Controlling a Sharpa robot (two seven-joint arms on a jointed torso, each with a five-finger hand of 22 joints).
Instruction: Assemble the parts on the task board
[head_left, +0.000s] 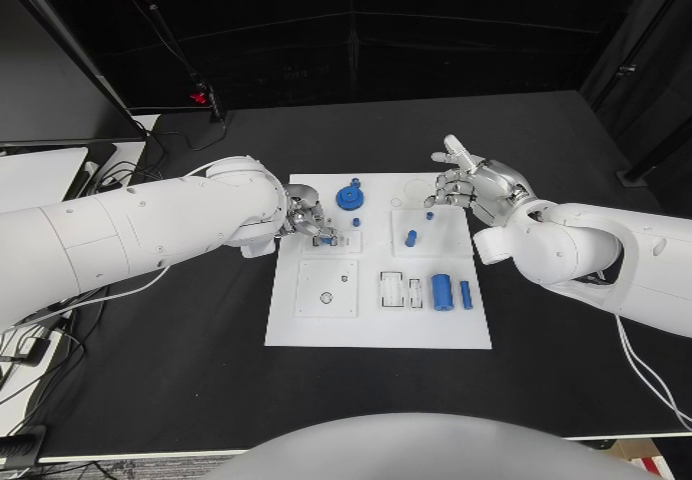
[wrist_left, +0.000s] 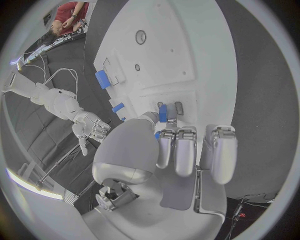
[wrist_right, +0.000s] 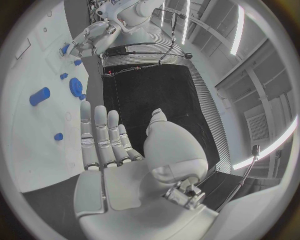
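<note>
The white task board (head_left: 375, 325) lies mid-table. My left hand (head_left: 307, 226) hovers low over the board's left side and pinches a small blue part (wrist_left: 163, 113) between thumb and fingers, just above a slot. My right hand (head_left: 470, 183) is held over the board's far right corner, fingers spread (wrist_right: 100, 135), with nothing in it. On the board sit a round blue knob (head_left: 351, 196), a short blue peg (head_left: 411, 238), a thick blue cylinder (head_left: 441, 292) and a thinner blue cylinder (head_left: 466, 293).
Two tiny blue pieces (head_left: 356, 221) (head_left: 428, 215) stand near the board's far middle. Pale recessed slots (head_left: 392, 288) and a square plate with a hole (head_left: 326, 296) lie on its near half. Cables trail off the table's left edge (head_left: 108, 175).
</note>
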